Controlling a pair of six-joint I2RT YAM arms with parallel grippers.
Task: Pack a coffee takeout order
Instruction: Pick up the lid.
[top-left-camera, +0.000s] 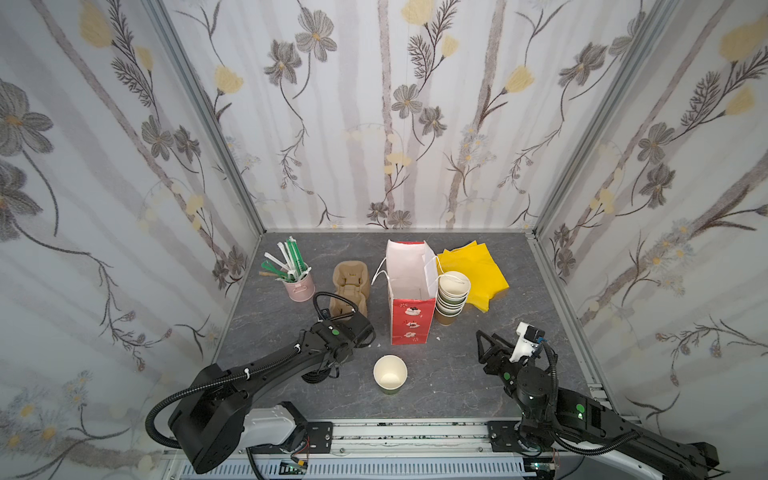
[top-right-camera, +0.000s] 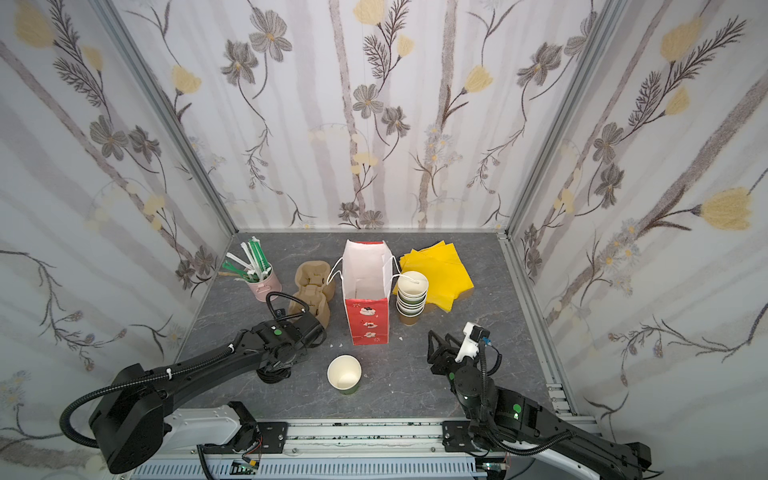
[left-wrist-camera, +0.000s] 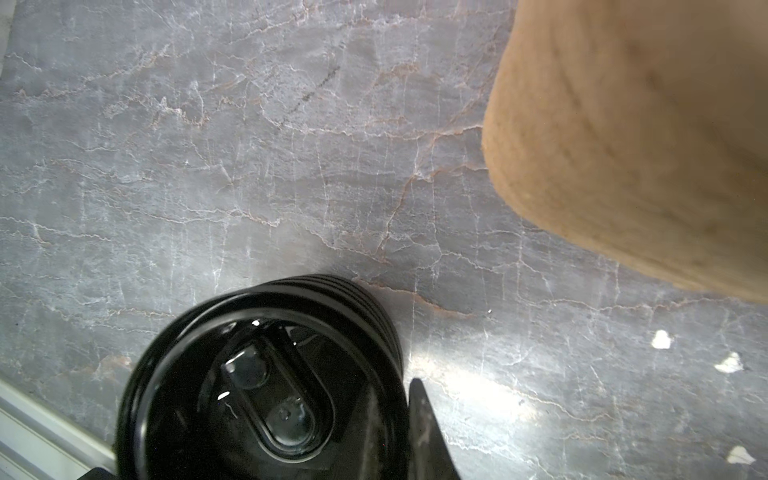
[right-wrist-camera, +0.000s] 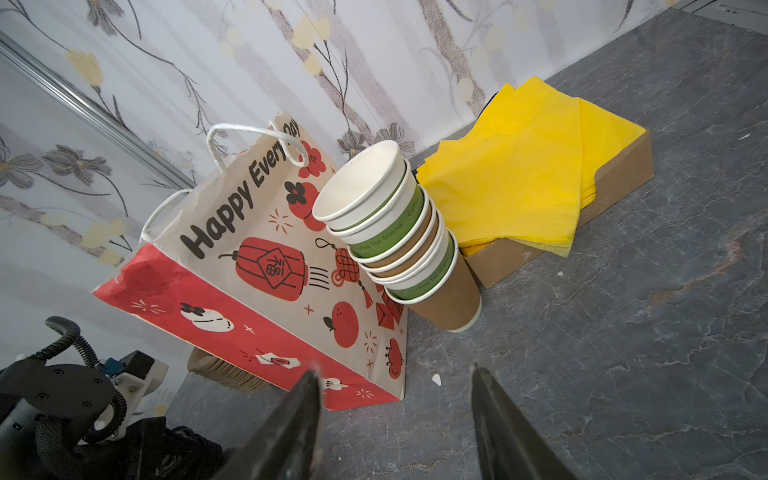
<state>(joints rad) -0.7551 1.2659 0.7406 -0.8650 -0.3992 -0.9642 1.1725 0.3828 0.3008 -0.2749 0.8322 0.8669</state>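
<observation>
While napkins (right-wrist-camera: 519, 166) lie in a box (right-wrist-camera: 515, 259), straws (top-left-camera: 291, 257) fill a bucket (top-left-camera: 300, 287).

Probably a robotics lab booth: aluminium frame (top-left-camera: 210, 120), floral-papered walls (top-left-camera: 374, 166), mounting rail (top-left-camera: 415, 432).

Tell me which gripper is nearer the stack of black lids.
Left. The left gripper is right at the stack of black lids, one of its fingers beside the top lid's rim. The right gripper hangs open to the right of the lone paper cup.
</observation>
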